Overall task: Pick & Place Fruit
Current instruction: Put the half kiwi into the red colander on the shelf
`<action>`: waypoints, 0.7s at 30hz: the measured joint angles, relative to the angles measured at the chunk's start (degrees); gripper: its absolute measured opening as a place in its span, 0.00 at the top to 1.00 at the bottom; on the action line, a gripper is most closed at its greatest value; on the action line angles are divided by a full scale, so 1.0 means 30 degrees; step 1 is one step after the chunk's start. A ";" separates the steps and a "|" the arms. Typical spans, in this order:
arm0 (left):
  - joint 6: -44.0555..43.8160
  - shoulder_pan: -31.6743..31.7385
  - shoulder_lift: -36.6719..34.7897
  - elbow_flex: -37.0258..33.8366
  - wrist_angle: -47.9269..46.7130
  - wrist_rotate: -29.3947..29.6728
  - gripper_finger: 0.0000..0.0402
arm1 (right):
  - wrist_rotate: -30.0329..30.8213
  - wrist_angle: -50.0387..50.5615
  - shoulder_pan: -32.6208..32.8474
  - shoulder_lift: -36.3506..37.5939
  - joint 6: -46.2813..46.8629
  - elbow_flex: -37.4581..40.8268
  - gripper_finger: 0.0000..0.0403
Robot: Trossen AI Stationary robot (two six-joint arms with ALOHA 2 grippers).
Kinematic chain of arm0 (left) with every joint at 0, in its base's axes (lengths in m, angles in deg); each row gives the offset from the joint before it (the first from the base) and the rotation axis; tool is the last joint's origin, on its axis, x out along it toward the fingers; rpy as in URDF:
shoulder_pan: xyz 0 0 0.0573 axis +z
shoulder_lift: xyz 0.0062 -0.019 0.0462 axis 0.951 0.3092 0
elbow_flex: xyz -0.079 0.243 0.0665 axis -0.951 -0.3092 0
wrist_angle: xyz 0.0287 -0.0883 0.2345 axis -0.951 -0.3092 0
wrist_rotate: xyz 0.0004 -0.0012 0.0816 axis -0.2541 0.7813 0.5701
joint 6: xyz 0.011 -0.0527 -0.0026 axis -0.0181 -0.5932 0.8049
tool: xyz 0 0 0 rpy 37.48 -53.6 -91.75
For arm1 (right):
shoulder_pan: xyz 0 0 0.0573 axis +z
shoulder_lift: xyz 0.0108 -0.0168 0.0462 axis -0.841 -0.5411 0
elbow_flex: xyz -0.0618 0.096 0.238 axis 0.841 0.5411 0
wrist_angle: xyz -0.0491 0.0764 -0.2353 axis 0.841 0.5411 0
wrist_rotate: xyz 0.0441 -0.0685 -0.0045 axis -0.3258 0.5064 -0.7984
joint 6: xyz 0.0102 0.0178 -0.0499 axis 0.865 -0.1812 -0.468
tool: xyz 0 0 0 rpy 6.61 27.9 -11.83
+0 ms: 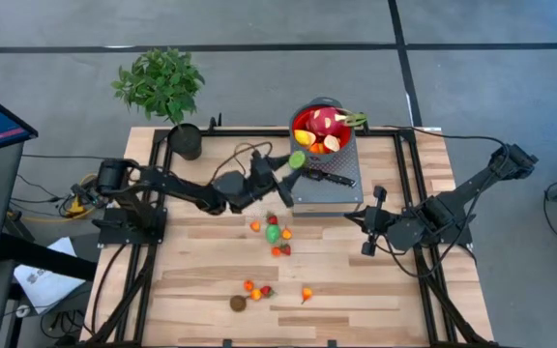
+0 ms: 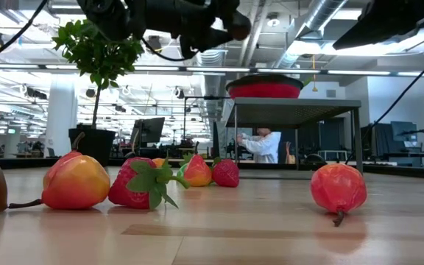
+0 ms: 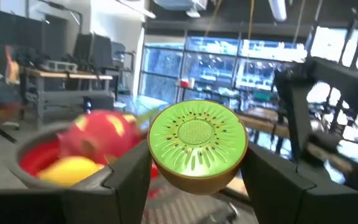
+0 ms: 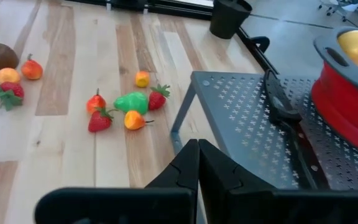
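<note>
Left gripper (image 1: 293, 162) centre frame in high view, pinching a half kiwi (image 3: 197, 143) by its brown skin, green cut face showing, just left of the red bowl (image 1: 309, 145). The bowl sits on a grey perforated stand (image 1: 332, 188), upper centre, and holds the dragon fruit (image 1: 321, 123) plus yellow and orange pieces. A black-handled knife (image 1: 331, 178) lies on the stand just below the bowl.

Handling guess: toy fruit looks light, rigid, smooth plastic; rounded skin could slip, so a grip across the widest part is best. Not fragile.

More fruit on the table: a centre cluster with a green piece (image 1: 274, 233) and strawberries, and a lower-centre group with a brown fruit (image 1: 238, 303), well apart from the stand.

Room: the bowl rim and the heaped fruit crowd the drop; the knife and stand edge are near below. Open wood lower left and lower right. A potted plant (image 1: 162, 82) stands upper left, clear of the path.

Right gripper (image 1: 367, 232) right of centre, fingers pressed together, empty, waiting near the stand's lower right corner.
</note>
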 joint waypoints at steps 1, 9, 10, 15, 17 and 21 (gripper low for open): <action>0.0006 0.0205 -0.0187 0.0000 -0.0003 -0.0106 0.46 | 0.0004 0.0000 -0.0104 0.0000 -0.0054 0.0000 1.00; -0.0291 0.2220 -0.0613 0.0263 -0.0210 -0.1772 0.46 | 0.0007 -0.0007 -0.1364 0.0000 -0.0199 0.0000 1.00; -0.0299 0.2429 -0.0506 0.0522 -0.0202 -0.2192 0.46 | 0.0007 -0.0006 -0.1522 0.0000 -0.0199 0.0000 1.00; -0.0284 0.3064 -0.0296 0.1895 -0.1555 -0.3141 0.46 | 0.0007 -0.0013 -0.2145 0.0000 -0.0592 0.0000 1.00; -0.0277 0.3231 -0.0296 0.2436 -0.2784 -0.3177 0.46 | -0.0007 -0.0015 -0.2352 0.0000 -0.0698 0.0000 1.00; -0.0306 0.3559 -0.0296 0.3054 -0.4625 -0.3627 0.46 | 0.0000 -0.0119 -0.2916 0.0000 -0.0695 0.0000 1.00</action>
